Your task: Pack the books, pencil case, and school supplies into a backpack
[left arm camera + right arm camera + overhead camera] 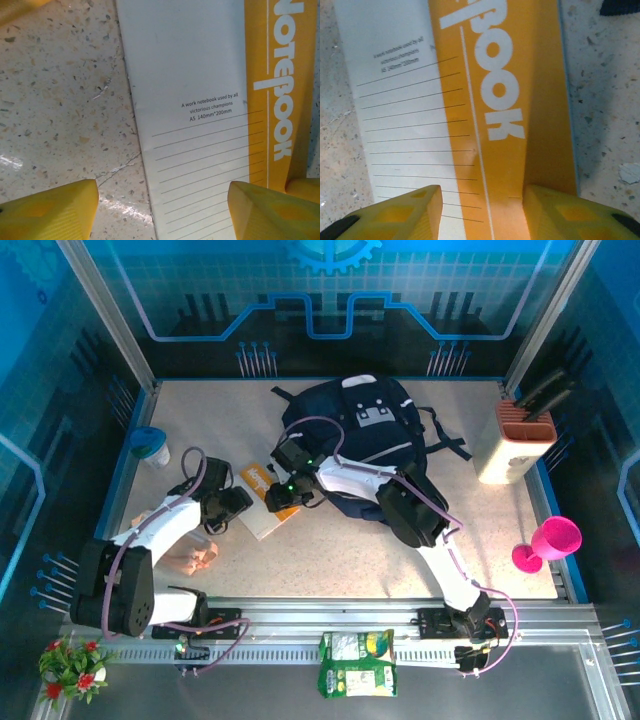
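The left tool [162, 205] and the right tool [482, 205] stand partly open and empty, with the notebook [190, 75] flat below them. I would first lift its edge.

notebook [265, 523] flat on table [520, 530], just left of backpack [365, 425], knife block [518, 445] far right

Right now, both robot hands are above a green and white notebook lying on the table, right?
Not quite. The notebook is yellow and white, not green and white, as the left wrist view shows. It does lie on the table, with the left gripper and the right gripper both above it.
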